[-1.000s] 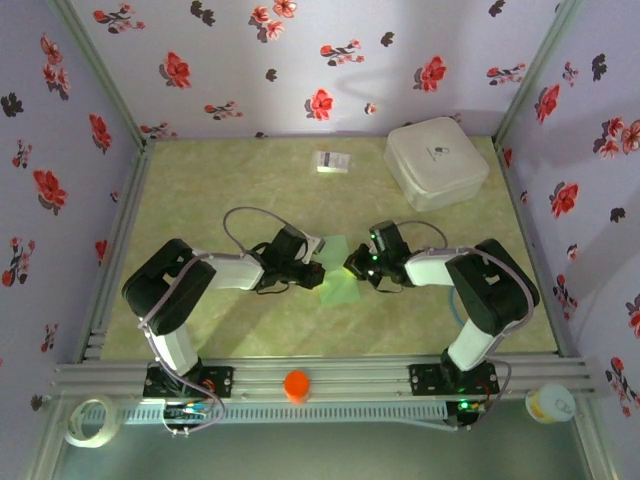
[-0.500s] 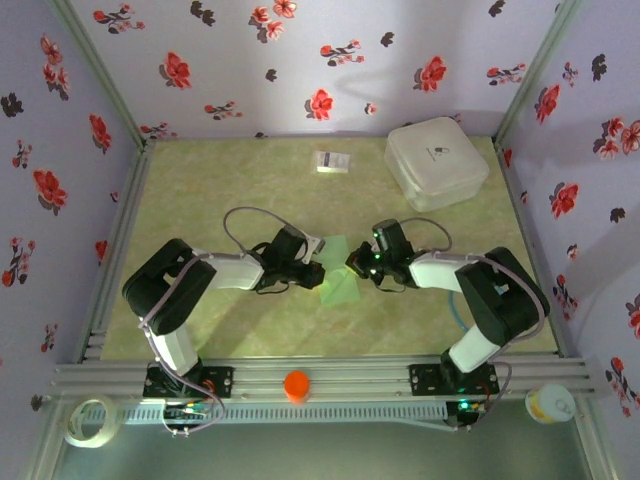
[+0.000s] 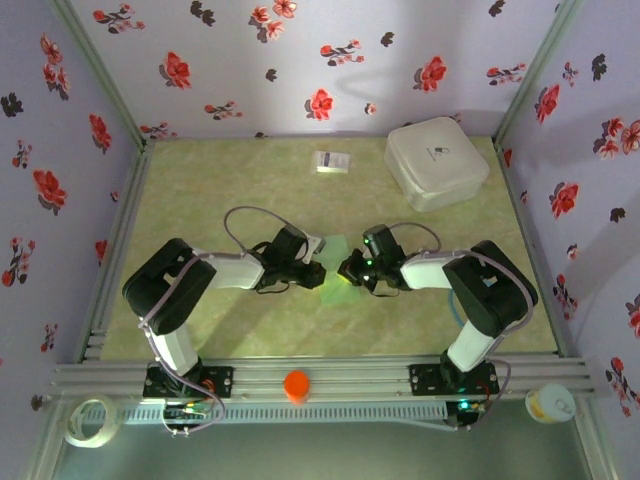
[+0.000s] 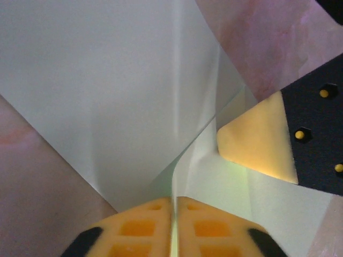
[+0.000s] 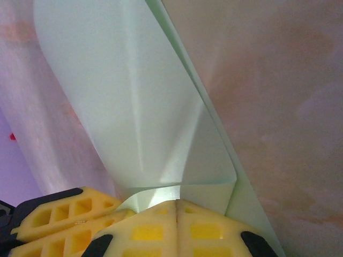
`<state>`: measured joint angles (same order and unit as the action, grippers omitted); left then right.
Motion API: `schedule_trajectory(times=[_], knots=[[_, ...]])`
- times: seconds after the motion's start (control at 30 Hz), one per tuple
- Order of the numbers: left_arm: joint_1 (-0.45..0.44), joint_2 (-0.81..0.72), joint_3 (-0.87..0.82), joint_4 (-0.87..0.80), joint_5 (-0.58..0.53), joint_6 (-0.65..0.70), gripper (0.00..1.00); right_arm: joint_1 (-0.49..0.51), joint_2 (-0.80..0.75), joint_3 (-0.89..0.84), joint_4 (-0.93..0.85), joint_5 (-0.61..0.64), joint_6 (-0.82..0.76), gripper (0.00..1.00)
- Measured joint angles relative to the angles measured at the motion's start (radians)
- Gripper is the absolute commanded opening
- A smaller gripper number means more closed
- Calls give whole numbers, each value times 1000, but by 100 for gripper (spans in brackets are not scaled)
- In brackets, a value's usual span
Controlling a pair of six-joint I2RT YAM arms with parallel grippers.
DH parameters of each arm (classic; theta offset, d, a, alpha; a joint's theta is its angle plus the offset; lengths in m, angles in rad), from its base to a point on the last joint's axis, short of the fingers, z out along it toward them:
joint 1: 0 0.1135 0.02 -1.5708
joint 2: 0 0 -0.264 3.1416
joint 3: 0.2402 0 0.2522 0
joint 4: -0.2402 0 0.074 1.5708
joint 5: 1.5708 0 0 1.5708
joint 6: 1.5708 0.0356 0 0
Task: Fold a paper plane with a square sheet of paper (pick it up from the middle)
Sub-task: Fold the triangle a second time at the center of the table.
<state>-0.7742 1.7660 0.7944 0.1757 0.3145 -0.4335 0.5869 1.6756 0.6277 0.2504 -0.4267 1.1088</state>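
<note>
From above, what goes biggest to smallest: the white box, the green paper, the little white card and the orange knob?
1. white box
2. green paper, though it is partly hidden
3. little white card and orange knob: they look about the same size, too close to rank.

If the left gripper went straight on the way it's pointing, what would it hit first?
The left gripper is pinching the green paper, which lies straight ahead; just beyond, the table top under the paper.
</note>
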Motion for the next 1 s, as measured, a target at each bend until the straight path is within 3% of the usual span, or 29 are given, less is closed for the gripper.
schedule_trajectory(times=[0.1, 0.23, 0.37, 0.5, 0.77, 1.0], knots=[[0, -15, 11, -39, -3, -7, 28, 0, 0, -3, 8, 0, 0, 0], [0, -82, 13, -116, -22, -34, 30, 0, 0, -10, 24, 0, 5, 0], [0, -140, 49, -171, -13, -81, 20, 0, 0, -20, 44, 0, 18, 0], [0, -142, 82, -173, 64, -143, 13, 0, 0, -22, 50, 0, 23, 0], [-3, -32, 127, -170, 241, -230, 4, 0, 0, -27, 61, 0, 23, 0], [-18, 32, 147, -168, 317, -269, 3, 0, 0, -27, 61, 0, 23, 0]])
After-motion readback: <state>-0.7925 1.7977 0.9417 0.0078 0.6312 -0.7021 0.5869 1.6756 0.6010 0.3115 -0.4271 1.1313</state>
